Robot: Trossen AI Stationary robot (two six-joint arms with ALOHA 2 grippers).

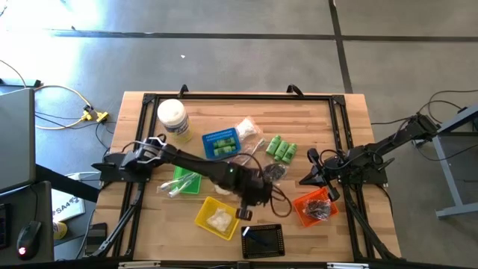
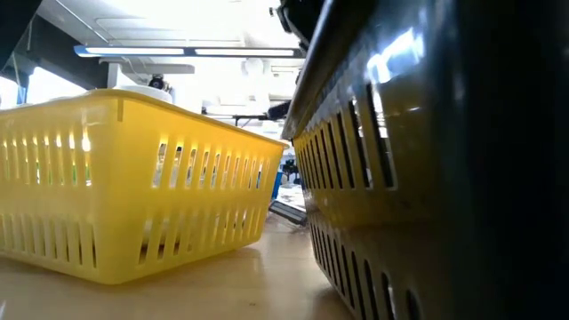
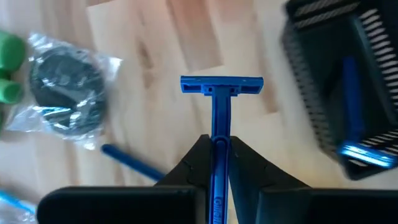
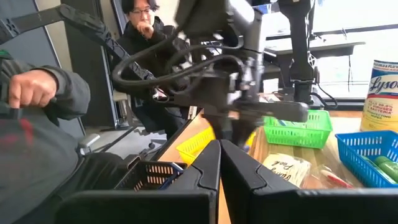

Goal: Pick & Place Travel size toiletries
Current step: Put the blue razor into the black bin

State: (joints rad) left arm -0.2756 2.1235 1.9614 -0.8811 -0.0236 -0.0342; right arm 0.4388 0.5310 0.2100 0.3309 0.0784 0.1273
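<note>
- Left gripper (image 3: pixel 221 163) is clamped on a blue razor (image 3: pixel 220 118), above bare wood just beside the black basket (image 3: pixel 348 81).
- The razor's long handle runs straight out between the fingers, its T-shaped head outward and crosswise.
- Right gripper (image 4: pixel 219 163), beside the orange basket (image 1: pixel 314 207), has its fingers pressed together, empty.

Razor (image 3: pixel 221 118) in left hand (image 3: pixel 219 163), seemingly beside basket (image 3: pixel 329 93).

Left arm (image 1: pixel 187 161) outstretched, jaws clamped — right arm (image 1: pixel 373 153) folded, jaws closed.
</note>
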